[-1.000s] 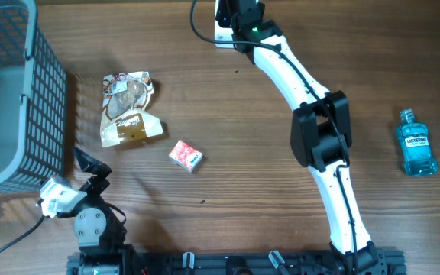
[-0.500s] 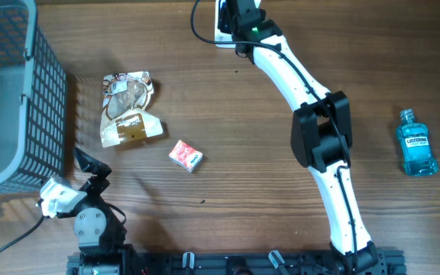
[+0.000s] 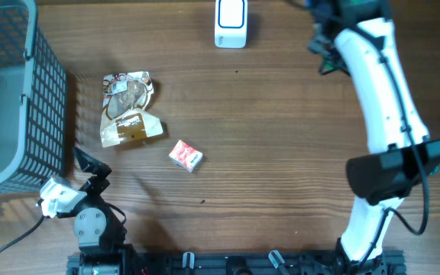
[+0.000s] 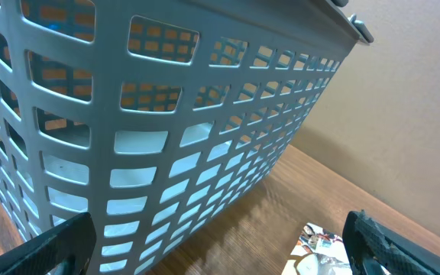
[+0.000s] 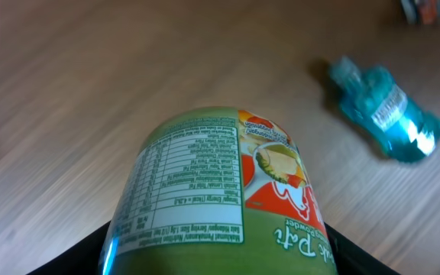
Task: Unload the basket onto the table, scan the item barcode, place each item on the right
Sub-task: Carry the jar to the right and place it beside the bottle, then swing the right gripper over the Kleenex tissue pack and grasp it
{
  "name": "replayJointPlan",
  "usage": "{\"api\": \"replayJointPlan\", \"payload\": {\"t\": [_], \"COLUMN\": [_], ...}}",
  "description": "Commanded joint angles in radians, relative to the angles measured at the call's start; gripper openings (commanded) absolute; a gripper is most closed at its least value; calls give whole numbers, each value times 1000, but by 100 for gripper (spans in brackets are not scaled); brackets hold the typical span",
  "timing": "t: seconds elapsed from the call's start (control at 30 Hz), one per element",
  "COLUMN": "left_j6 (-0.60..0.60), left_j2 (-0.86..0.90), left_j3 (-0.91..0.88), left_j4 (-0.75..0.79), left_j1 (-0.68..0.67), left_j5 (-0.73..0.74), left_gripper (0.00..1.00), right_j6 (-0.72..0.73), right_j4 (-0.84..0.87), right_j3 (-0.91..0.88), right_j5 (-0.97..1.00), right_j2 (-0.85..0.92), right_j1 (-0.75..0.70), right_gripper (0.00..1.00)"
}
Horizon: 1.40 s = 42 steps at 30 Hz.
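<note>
a: overhead first. the white scanner (image 3: 230, 23) sits at the table's far edge, and the right gripper (image 3: 323, 42) hangs just to the right of it. its load is hidden under the wrist from up here.

b: the left gripper (image 3: 90, 169) is parked well away from the scanner, at the near left. a snack bag (image 3: 128, 111) and a small red box (image 3: 185, 156) lie between it and the scanner.

a: left wrist view. fingers (image 4: 52, 248) spread as wide as they go, nothing between them, and the grey basket (image 4: 166, 137) fills the shot.

b: right wrist view, here's the one! the green tub (image 5: 220, 183) is clamped between jaws that stand part-way apart around its body. the nutrition panel faces the camera, and i can't see a barcode. a blue mouthwash bottle (image 5: 384, 114) lies on the table beyond. the scanner is out of shot.

a: the tub looks rigid and round with a glossy label, so i'd say it could twist in the pads. gripping the sides seems right, since it leaves the label free to turn toward the scanner.
</note>
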Motion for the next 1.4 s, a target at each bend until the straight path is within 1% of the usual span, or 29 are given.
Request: {"api": "replayJointPlan", "payload": {"t": [0.0,0.17,0.2,0.33,0.5,0.57,0.6,0.67,0.7,0.77,0.8,0.9,1.0,1.03,1.1,1.13,1.17,1.2,1.27,1.37], "left_j6": [1,1,1,1,1,1,1,1,1,1,1,1,1,1,1,1,1,1,1,1], "left_j2": [-7,-7,-7,-7,-7,-7,-7,-7,-7,-7,-7,-7,-7,-7,-7,-7,-7,-7,-7,-7], "left_j3": [-1,-1,-1,-1,-1,-1,-1,-1,-1,-1,-1,-1,-1,-1,-1,-1,-1,-1,-1,-1], "left_j4": [-7,-7,-7,-7,-7,-7,-7,-7,-7,-7,-7,-7,-7,-7,-7,-7,-7,-7,-7,-7], "left_j1": [5,5,5,5,5,5,5,5,5,5,5,5,5,5,5,5,5,5,5,5], "left_j5": [-6,-6,-6,-6,-6,-6,-6,-6,-6,-6,-6,-6,-6,-6,-6,-6,-6,-6,-6,-6], "left_gripper": [100,100,100,100,100,100,100,100,100,100,100,100,100,100,100,100,100,100,100,100], "right_j6": [154,171,171,174,181,171,171,162,130,72,67,9,-2,-27,-35,-16,32,78,233,366], "right_j4": [21,225,270,410,562,649,655,654,654,608,576,446,294,280,248,209,163,127,51,50], "right_j3": [-99,-266,-296,-414,-528,-566,-566,-564,-553,-492,-462,-301,-90,-60,-44,-43,-43,-44,-59,-107], "right_j5": [-95,-126,-145,-263,-339,-345,-345,-345,-348,-383,-386,-379,-364,-375,-377,-379,-377,-378,-389,-478], "right_j2": [16,19,23,51,126,183,195,194,193,174,162,78,-70,-114,-219,-259,-271,-272,-256,-198], "right_j1": [-135,-364,-412,-606,-752,-809,-832,-850,-862,-887,-894,-905,-875,-853,-754,-667,-576,-519,-335,-58], "right_gripper": [56,57,59,59,59,60,68,90,100,100,100,100,100,100,100,100,100,100,100,100]}}
